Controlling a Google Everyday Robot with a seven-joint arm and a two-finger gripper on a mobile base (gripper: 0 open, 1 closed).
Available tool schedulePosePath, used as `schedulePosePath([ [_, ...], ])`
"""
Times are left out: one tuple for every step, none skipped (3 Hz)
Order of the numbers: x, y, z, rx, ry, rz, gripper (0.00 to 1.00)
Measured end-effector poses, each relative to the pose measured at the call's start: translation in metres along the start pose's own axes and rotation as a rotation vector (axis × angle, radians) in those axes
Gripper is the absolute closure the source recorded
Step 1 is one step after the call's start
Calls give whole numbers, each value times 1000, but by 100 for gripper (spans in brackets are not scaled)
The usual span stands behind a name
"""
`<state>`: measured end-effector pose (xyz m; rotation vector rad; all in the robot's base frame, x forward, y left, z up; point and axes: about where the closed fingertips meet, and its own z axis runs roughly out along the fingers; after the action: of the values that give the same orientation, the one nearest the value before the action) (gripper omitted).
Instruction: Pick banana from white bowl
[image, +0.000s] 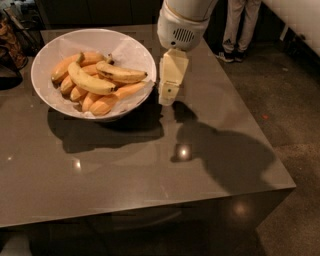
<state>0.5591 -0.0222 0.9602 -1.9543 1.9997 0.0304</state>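
Observation:
The white bowl (50, 55) stands on the far left part of the dark table. It holds several bananas. The banana (121, 74), yellow with dark blotches and dark ends, lies on top of the pile toward the right rim. A smoother yellow banana (90, 82) lies beside it, and stubby orange bananas (107, 102) lie beneath. My gripper (166, 98) hangs fingers-down just outside the bowl's right rim, above the table and to the right of the banana. It holds nothing that I can see.
The dark glossy table (150, 170) ends at a right edge and a front edge. A person's legs (241, 25) stand on the floor beyond the far right corner. Dark objects (10, 45) sit at the left edge.

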Motion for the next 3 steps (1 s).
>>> schedulePosePath([
  [-10,-14,-1,-23,-21,17,0],
  [-22,-25,0,-40,-23,16,0],
  [-24,-26,0,-31,-44,11,0],
])
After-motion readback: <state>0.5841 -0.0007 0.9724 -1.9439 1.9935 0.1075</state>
